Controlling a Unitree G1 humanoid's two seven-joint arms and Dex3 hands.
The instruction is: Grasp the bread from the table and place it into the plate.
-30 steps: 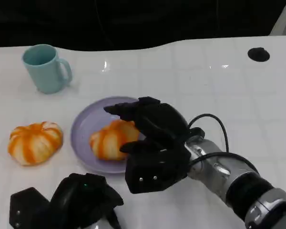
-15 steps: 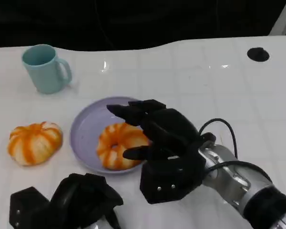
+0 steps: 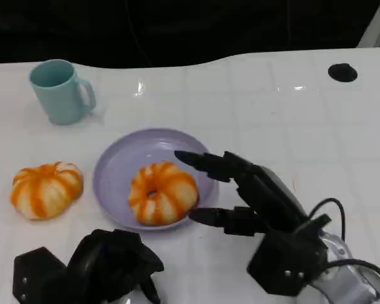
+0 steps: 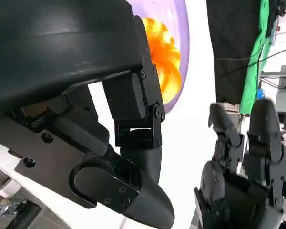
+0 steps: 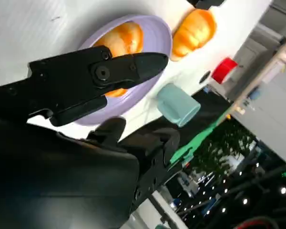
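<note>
The right hand [image 3: 253,199] is seen at the lower right of the head view, fingers spread apart and stretched toward the plate, nothing held between them; its fingertips [image 3: 185,158] are placed over the plate's right edge, just beside the bread but apart from it. In the right wrist view the same right hand [image 5: 93,78] is shown with straight fingers above the plate [image 5: 155,36] and the bread [image 5: 119,40]. The left hand [image 3: 104,266] is seen at the lower left of the head view, low against the near table edge, fingers curled in with nothing gripped, apart from every object. In the left wrist view the left hand [image 4: 133,119] is shown close up with folded fingers, and the right hand [image 4: 243,162] is seen beyond it, fingers raised and apart. The bread [image 3: 162,192], an orange and white ridged bun with a dimple in the middle, is set inside the lavender plate [image 3: 123,161], on its near right part, untouched by either hand. A second orange and white bun [image 3: 46,189] is laid on the white table [image 3: 272,114] to the left of the plate, close to its rim but apart from it. A light blue mug [image 3: 59,90] is stood upright at the far left, handle turned to the right, well apart from the plate. A small black round disc [image 3: 342,71] is seen on the table at the far right.
</note>
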